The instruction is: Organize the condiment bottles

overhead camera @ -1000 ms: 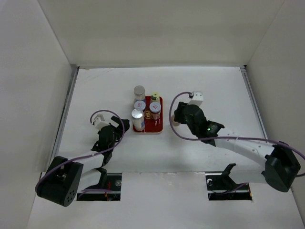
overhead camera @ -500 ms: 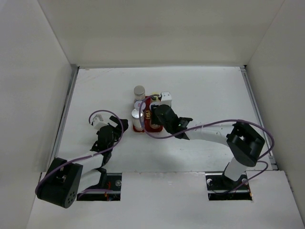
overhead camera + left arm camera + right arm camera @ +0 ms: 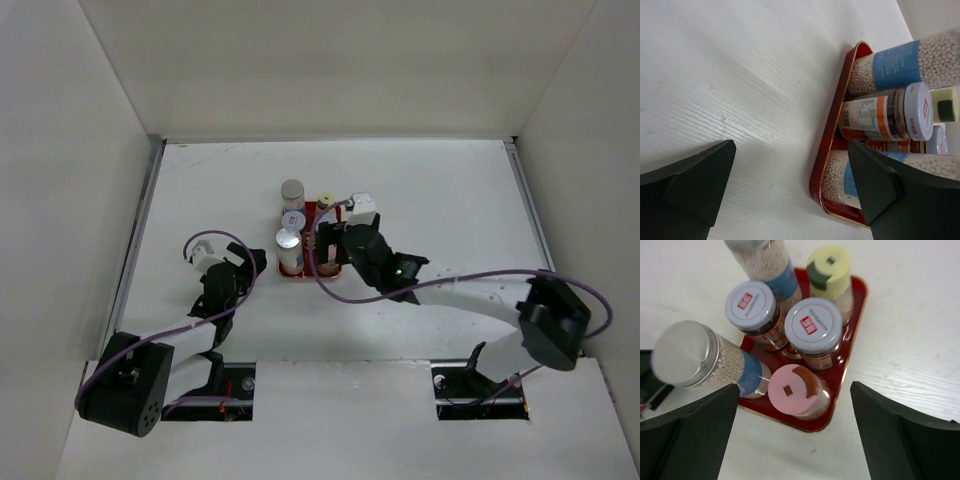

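Six condiment bottles stand on the red tray [image 3: 852, 305]. The pink-capped one [image 3: 794, 389] is at its near corner, directly under my open right gripper [image 3: 794, 396] and touching neither finger. Around it are a silver-capped blue-banded bottle [image 3: 687, 354], a second one [image 3: 767, 260], two red-labelled jars [image 3: 750, 305] [image 3: 812, 326] and the yellow-capped bottle [image 3: 829, 270]. From above, the right gripper [image 3: 330, 252] hides the pink cap. My left gripper [image 3: 790, 147] is open and empty, on the table left of the tray [image 3: 832, 145].
White walls close in the table on the left, back and right. The left arm's base and cable [image 3: 215, 240] lie left of the tray [image 3: 305, 273]. The right arm [image 3: 470, 292] stretches across the near right of the table.
My right arm swung left from beside the tray to over its near right corner, and its jaws opened. The pink-capped bottle now stands free on the tray. The left arm stayed still.
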